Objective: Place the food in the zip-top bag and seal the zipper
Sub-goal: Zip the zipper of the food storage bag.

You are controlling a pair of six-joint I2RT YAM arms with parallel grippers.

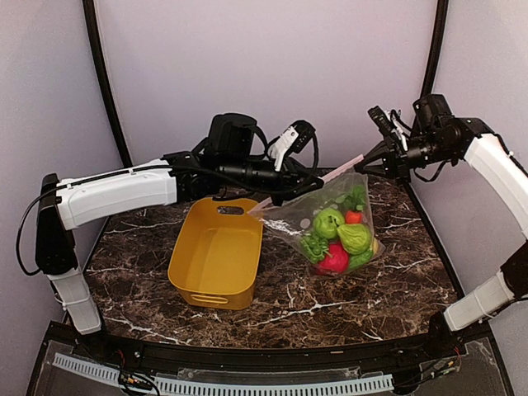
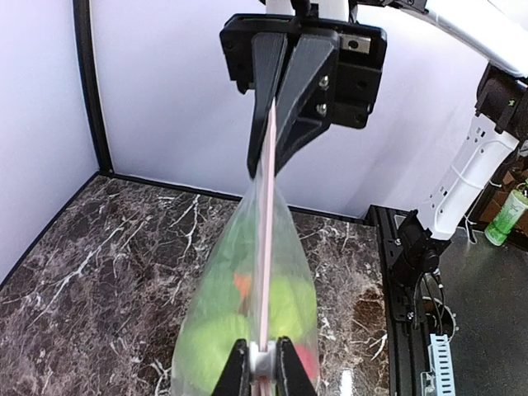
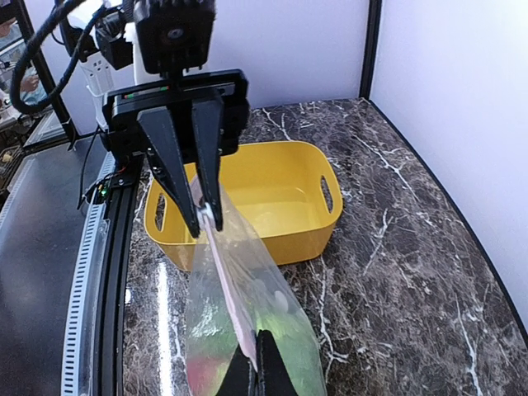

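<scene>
Above the table [image 1: 396, 280], we hold the zip-top bag [image 1: 297, 224] aloft, the food [image 1: 342, 239] inside, left claw [image 2: 264, 367] and right claw [image 3: 257, 367] each pinching the zipper [image 2: 268, 247]; too much tension could slip it free, dropping everything, or leave the seal gapped

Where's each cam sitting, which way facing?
Top external: above and behind the bases, facing down at the dark marble table; left arm, right arm show.
Left wrist: on left arm, faces along the whitish zipper strip to the right hand; own fingers below.
Right wrist: on right arm, faces toward the left hand and yellow plastic tub; own fingers below.
Shared: wrist views both show the strip.
</scene>
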